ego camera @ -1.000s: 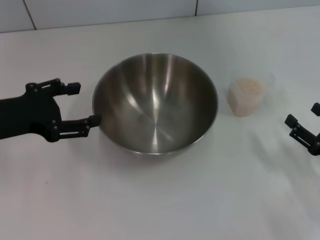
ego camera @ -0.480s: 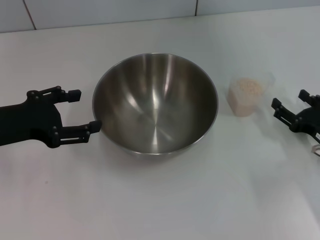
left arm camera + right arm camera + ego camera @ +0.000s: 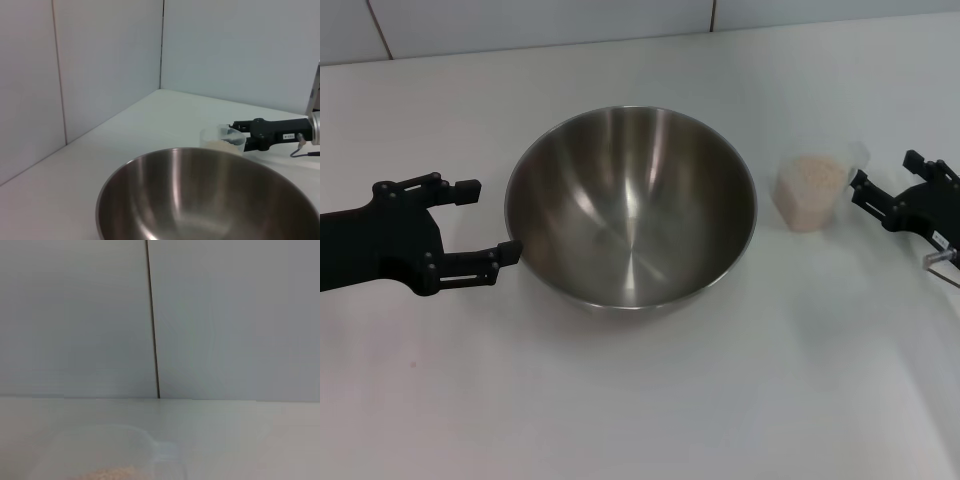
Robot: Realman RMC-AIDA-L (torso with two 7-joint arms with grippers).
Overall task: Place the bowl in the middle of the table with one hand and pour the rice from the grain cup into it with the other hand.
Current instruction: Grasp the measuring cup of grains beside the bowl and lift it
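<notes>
The large, shiny, round stainless-steel bowl [image 3: 631, 207] sits mid-frame on the plain white counter [image 3: 650, 400]. Right of it stands the small clear plastic grain cup [image 3: 812, 188] of pale rice [image 3: 812, 172]. The black left tool [image 3: 488, 218], fingers spread, sits against the bowl's left rim. The black right tool [image 3: 881, 178], fingers spread, reaches the cup's right side. No writing is readable. Bare counter fills the lower frame.

A large shiny stainless-steel mixing bowl [image 3: 631, 222] sits upright and empty mid-desk [image 3: 650, 400]. To its right, well apart, stands a small clear plastic grain cup [image 3: 812, 190] holding beige rice [image 3: 812, 175].
</notes>
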